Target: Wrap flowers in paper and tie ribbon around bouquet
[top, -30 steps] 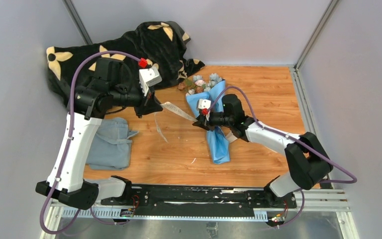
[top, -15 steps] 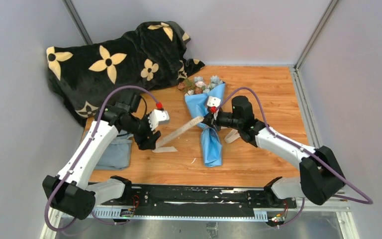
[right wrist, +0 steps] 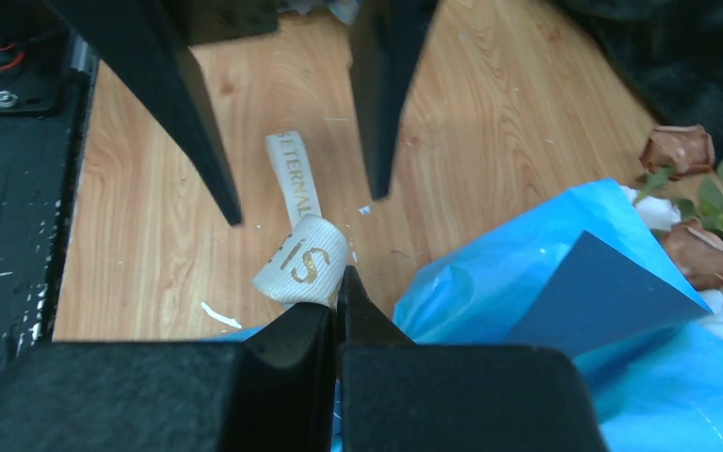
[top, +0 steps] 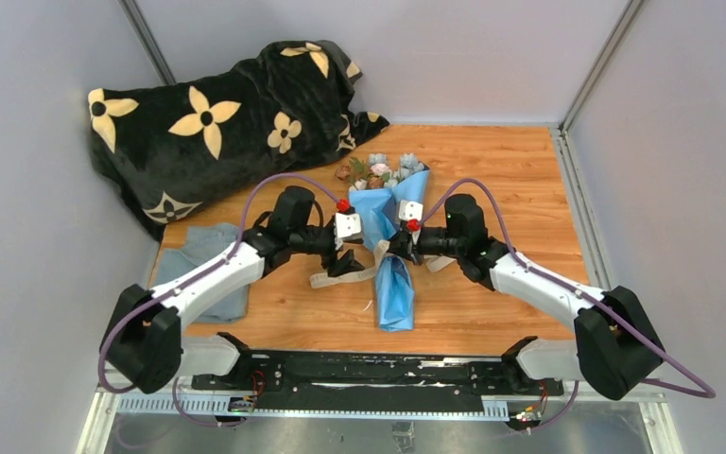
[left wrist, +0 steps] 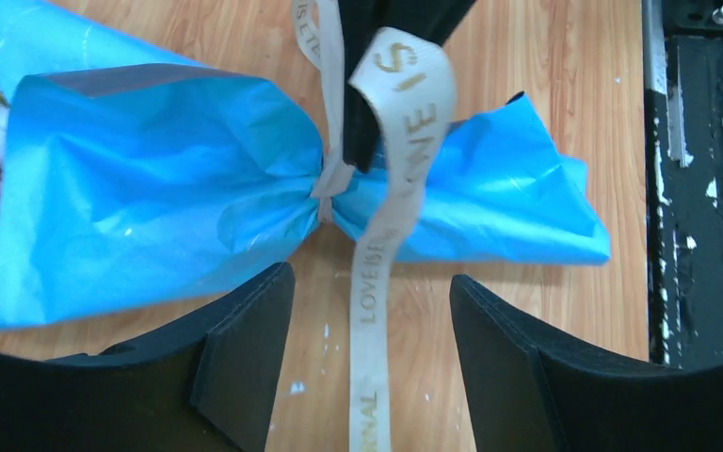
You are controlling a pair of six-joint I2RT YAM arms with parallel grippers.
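Warm wood-grain desk (top: 510, 180) boards, closed in by pale grey walls, carry the bouquet (top: 394, 288) at about the middle, lying lengthwise between the two arms with its head toward the far edge and its tail toward the near edge. Its paper (left wrist: 151, 188), bright blue with a darker fold showing, is pinched to a narrow waist. The flowers (top: 385, 170), pale blue, white and rust-brown, spill from the wide end. The ribbon (left wrist: 405, 104), beige with gold lettering, is cinched round that waist. One strand arches up in a loop, and another runs flat across the boards toward the left edge. The right pincer (right wrist: 337, 292) is closed, its tips clamped on the lettered loop right beside the paper's waist. The left pincer (left wrist: 369, 282) is open, its fingers (left wrist: 245, 348) spread either side of the flat strand without touching it, just short of the paper. Farther out, a grey-blue cloth (top: 194, 260) lies crumpled near the left edge, partly under the left arm. A black blanket (top: 217, 104) with cream flower prints is heaped in the far left corner, one fold reaching close to the blooms.
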